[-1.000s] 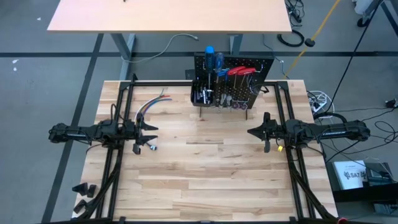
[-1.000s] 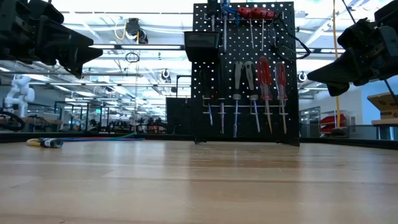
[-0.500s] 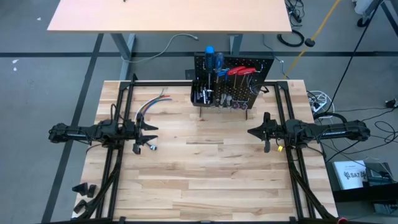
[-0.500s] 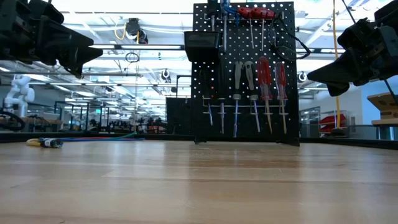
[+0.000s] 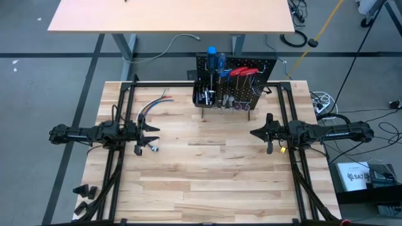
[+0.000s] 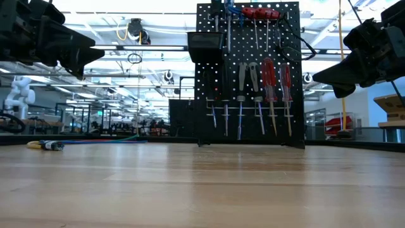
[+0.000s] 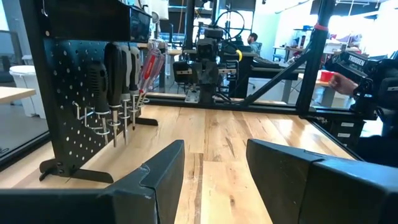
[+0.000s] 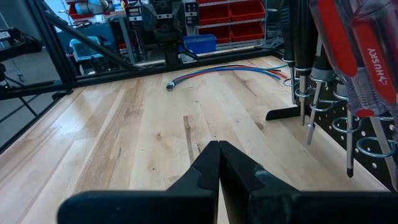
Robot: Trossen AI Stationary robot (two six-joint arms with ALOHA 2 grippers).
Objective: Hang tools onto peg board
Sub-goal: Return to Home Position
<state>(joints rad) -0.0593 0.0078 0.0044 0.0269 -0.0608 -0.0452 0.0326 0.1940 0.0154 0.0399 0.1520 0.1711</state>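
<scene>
Both arms level above the pale planked wooden tabletop (image 5: pixel 207 182), tools (image 6: pixel 269 82) hung at the far edge.
I see the left gripper (image 5: pixel 152 134) spread apart and empty, near the bundle of coloured wires (image 5: pixel 152 105). The black perforated peg board (image 5: pixel 265 68) stands upright at far centre. Its slim-shafted tools, with glossy red, blue and black handles, hang tips down, long axes vertical. The right gripper (image 5: pixel 254 134) is pinched together, empty.

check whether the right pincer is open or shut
Shut. In the right wrist view the right pincer has its two dark fingers pressed together, no gap, holding nothing.
</scene>
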